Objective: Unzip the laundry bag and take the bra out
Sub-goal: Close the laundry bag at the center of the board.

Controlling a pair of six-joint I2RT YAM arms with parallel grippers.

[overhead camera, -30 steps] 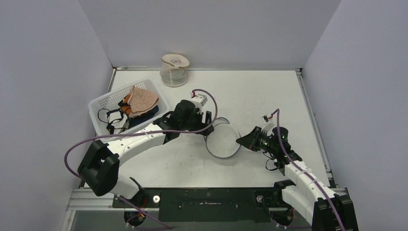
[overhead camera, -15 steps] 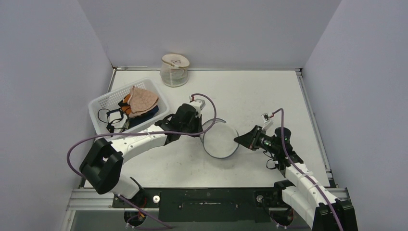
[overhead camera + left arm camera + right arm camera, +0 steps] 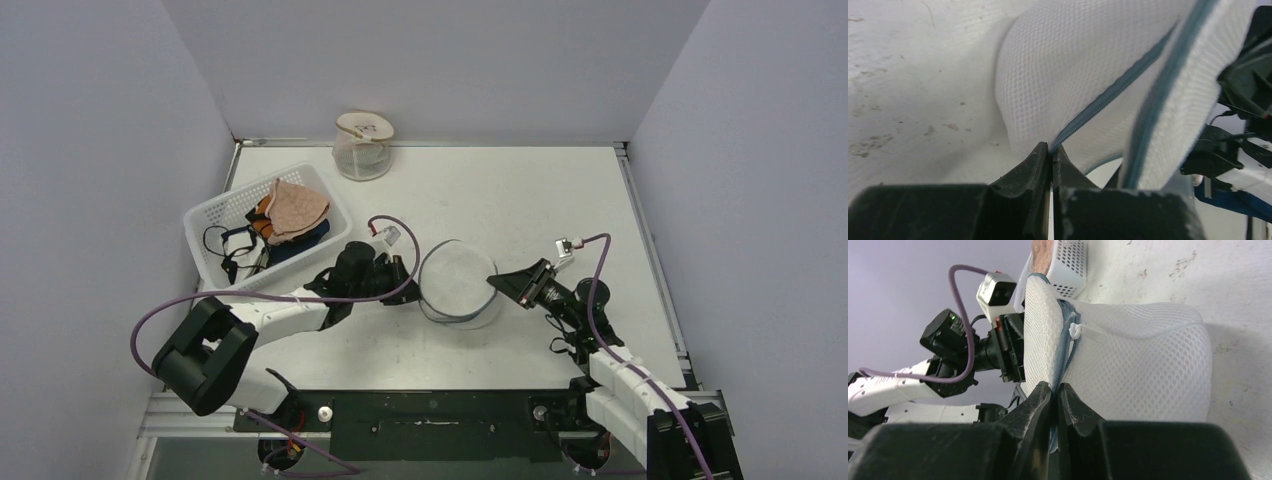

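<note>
Right gripper (image 3: 1055, 389): jaws pressed together, pinching the bag's (image 3: 455, 280) edge at the zipper itself; it holds the bag's right side.
Left gripper (image 3: 1051, 150): jaws pressed together too, nipping the bag where the blue-grey zipper (image 3: 1108, 95) runs down into them; it holds the bag's left side.
Bag: white mesh, round, mid-table, strung between the two grippers. Whether it hangs clear of the table (image 3: 540, 190) cannot be told. The mesh hides whatever is inside.
Zipper: runs along the bag's rim and looks closed where it shows.
Pull (image 3: 1082, 331): white tab on the zipper line, a little way from the right gripper, with nothing gripping it.
In the way: from the right wrist, the bag blocks only the tips of the left gripper. The left arm's purple cable (image 3: 400, 290) loops close beside the bag.
Basket (image 3: 205, 215): white, slotted, on the table's left, just beyond the left forearm and apart from the bag.
Clothes (image 3: 295, 208): peach, orange, dark blue and black pieces heaped in the basket.
Another mesh bag: see-through, with a beige top, at the far edge by the back wall, well apart from everything.
</note>
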